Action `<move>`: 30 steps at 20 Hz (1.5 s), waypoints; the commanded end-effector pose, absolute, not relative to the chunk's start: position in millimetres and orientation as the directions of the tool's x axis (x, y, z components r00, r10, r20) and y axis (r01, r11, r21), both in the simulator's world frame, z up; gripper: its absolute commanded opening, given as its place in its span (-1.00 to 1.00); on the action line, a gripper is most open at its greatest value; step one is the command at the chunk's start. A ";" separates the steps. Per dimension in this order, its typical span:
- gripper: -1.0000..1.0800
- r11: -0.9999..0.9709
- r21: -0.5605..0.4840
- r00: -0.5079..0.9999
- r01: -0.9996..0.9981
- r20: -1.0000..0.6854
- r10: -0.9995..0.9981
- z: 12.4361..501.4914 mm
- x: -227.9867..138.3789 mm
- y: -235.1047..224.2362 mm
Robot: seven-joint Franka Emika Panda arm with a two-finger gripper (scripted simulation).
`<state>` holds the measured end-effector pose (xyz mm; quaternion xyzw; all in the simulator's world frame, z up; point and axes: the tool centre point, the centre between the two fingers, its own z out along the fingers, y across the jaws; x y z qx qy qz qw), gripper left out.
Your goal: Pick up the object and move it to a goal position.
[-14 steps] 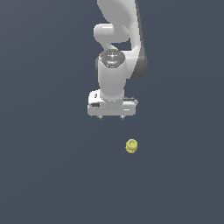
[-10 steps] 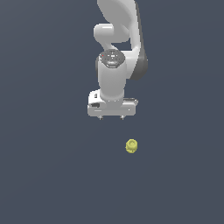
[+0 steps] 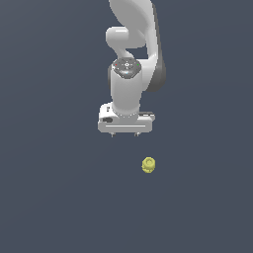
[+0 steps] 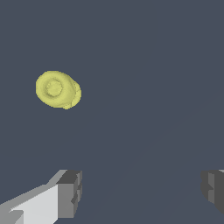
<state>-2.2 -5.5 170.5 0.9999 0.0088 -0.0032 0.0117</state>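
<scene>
1. One small yellow object [image 3: 148, 165] lies on the desk [image 3: 54, 197], apart from the pincer [image 3: 125, 134], toward the exterior view's right.
2. Pincer spread wide, holding nothing: the approach step.
3. Next, I judge, centre over the object, then descend.

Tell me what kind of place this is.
Most likely a bare simulated test scene, not a real room: a flat, featureless dark grey floor, one white arm with an open claw, and a single yellow lump lying apart from it.
</scene>
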 end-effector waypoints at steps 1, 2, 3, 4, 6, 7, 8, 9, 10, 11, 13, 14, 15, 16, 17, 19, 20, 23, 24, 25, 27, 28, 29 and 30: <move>0.92 -1.000 0.023 1.000 0.015 -0.007 0.015 170.3 -1.7 -5.1; 0.92 -1.000 0.023 1.000 0.011 -0.006 0.011 170.0 -1.3 -4.6; 0.92 -1.000 0.023 1.000 0.007 -0.006 0.007 169.7 -0.6 -4.0; 0.92 -1.000 0.023 1.000 0.001 -0.006 0.001 169.2 0.2 -3.3; 0.92 -1.000 0.022 1.000 -0.014 -0.005 -0.015 168.0 2.3 -1.4; 0.92 -0.999 0.022 1.000 -0.024 -0.005 -0.024 167.3 3.6 -0.3; 0.92 -0.999 0.021 0.999 -0.034 -0.005 -0.034 166.5 5.0 1.1; 0.92 -0.999 0.021 0.999 -0.046 -0.005 -0.046 165.5 6.5 2.6; 0.92 -0.998 0.020 0.998 -0.058 -0.004 -0.058 164.5 8.2 4.2; 0.92 -0.997 0.020 0.997 -0.072 -0.004 -0.072 163.4 10.1 6.0; 0.92 -0.994 0.019 0.995 -0.103 -0.003 -0.103 160.8 14.2 10.1; 0.92 -0.993 0.018 0.993 -0.120 -0.003 -0.121 159.4 16.4 12.4; 0.92 -0.990 0.017 0.990 -0.139 -0.002 -0.139 157.8 18.8 14.8; 0.92 -0.987 0.016 0.987 -0.158 -0.002 -0.158 156.1 21.2 17.5; 0.92 -0.984 0.016 0.984 -0.179 -0.002 -0.179 154.3 23.8 20.3; 0.92 -0.975 0.014 0.975 -0.222 -0.001 -0.222 150.4 29.3 26.5; 0.92 -0.970 0.013 0.970 -0.244 -0.001 -0.245 148.3 32.0 29.7; 0.92 -0.951 0.011 0.951 -0.310 0.000 -0.310 141.9 40.0 39.5; 0.92 -0.943 0.010 0.944 -0.331 0.000 -0.331 139.8 42.5 42.8; 0.92 -0.936 0.009 0.936 -0.353 0.000 -0.353 137.6 45.0 46.1; 0.92 -0.919 0.008 0.919 -0.394 0.001 -0.394 133.1 49.9 52.9; 0.92 -0.910 0.007 0.910 -0.415 0.001 -0.415 130.8 52.3 56.3; 0.92 -0.900 0.007 0.900 -0.435 0.001 -0.435 128.6 54.6 59.8; 0.92 -0.890 0.006 0.890 -0.455 0.001 -0.455 126.2 56.9 63.3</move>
